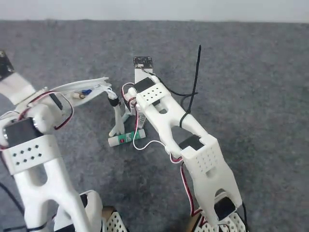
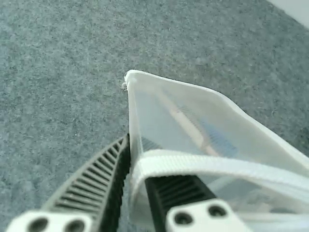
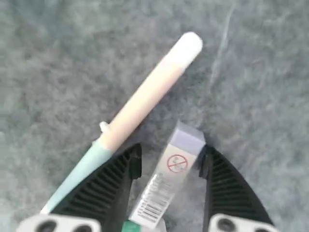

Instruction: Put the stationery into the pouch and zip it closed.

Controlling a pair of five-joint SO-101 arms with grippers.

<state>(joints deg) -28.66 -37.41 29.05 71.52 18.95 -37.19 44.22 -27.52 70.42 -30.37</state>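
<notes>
High view puts you partway: left gripper [image 2: 136,142] clamps the part-filled pouch [image 1: 87,88], at ten o'clock from the small barcoded box your right gripper [image 3: 169,152] gapes around, zip not yet closed.

Soft, even, bright light falls throughout, casting only faint shadows.

Table [image 1: 251,72] — grey surface, open across the far side and the right.
Centre, crowded: small barcoded box lies between the spread jaws of the right pincer [image 3: 169,152]; pen [image 3: 145,96] runs just beside one jaw, narrowing that side.
Left: pouch [image 2: 203,125] held off the table, clamped in the left pincer [image 2: 137,145] — arm and pouch block that flank.
</notes>
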